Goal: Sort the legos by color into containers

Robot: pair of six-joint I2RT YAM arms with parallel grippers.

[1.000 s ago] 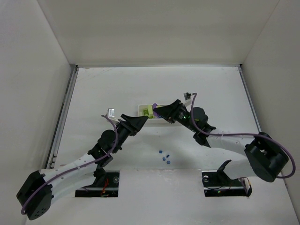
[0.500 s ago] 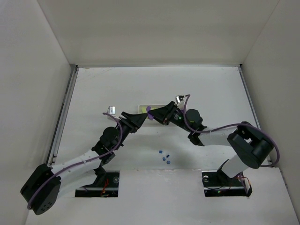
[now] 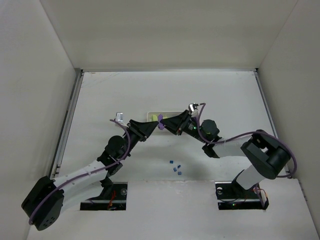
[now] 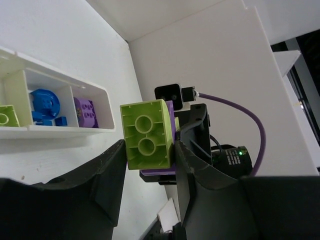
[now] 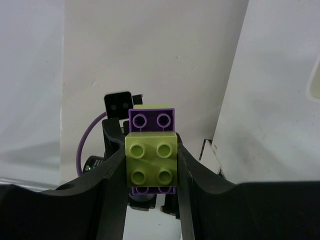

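Grips one stuck lime-and-purple lego stack [image 4: 146,134] from both ends, seemingly just above the white tray [image 4: 75,131], left fingers [image 4: 107,175] and right fingers [image 5: 114,175] each closed snug on it, probably to pull the colours apart.

Both my arms reach forward and bend inward, wrists facing each other tip to tip; my left gripper [image 3: 155,126] and right gripper [image 3: 168,123] each clamp opposite ends of one brick stack [image 4: 148,134]
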